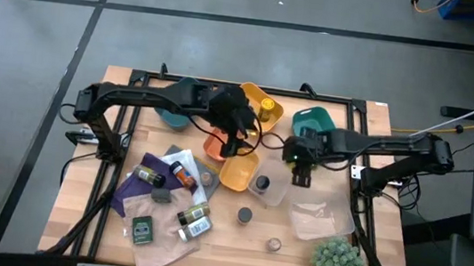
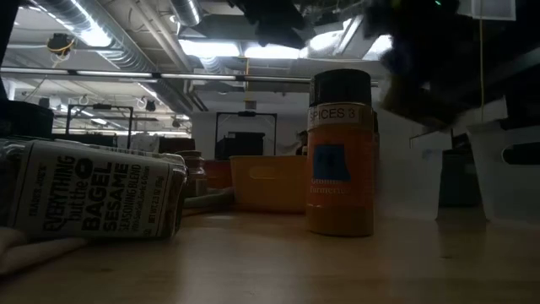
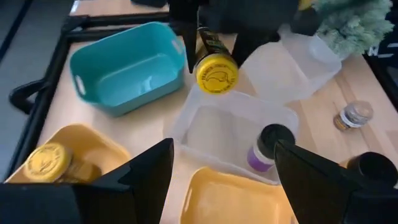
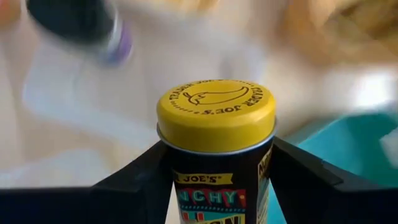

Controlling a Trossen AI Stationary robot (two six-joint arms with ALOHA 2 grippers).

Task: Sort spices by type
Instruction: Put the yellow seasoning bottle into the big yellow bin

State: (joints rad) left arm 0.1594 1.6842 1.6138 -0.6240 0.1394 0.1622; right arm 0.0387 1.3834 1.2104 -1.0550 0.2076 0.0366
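Observation:
My right gripper (image 1: pixel 302 165) is shut on a dark jar with a yellow lid (image 4: pixel 216 112). The jar also shows in the left wrist view (image 3: pixel 216 70), over the clear tray (image 3: pixel 230 134). A dark-lidded jar (image 3: pixel 268 148) stands in that tray. My left gripper (image 3: pixel 224 186) is open and empty above the yellow tray (image 1: pixel 239 171). Another yellow-lidded jar (image 3: pixel 45 163) lies in the far yellow tray (image 1: pixel 263 105). Several jars and packets (image 1: pixel 171 202) lie on the table's near left. An amber-orange jar (image 2: pixel 340 152) stands upright, and a labelled jar (image 2: pixel 93 198) lies on its side. My right gripper pinches the jar's dark body (image 4: pixel 217 180) just below the yellow lid, one finger (image 4: pixel 134 180) on each side. The lid end sticks out past the fingertips. The jar is lifted clear of the table and trays.
A teal tray (image 1: pixel 175 108), an orange tray (image 1: pixel 216 147) and a green tray (image 1: pixel 315 119) stand along the far side. A green spiky plant (image 1: pixel 339 261) stands at the near right. Two small jars (image 1: pixel 246 215) (image 1: pixel 274 244) stand on the bare wood.

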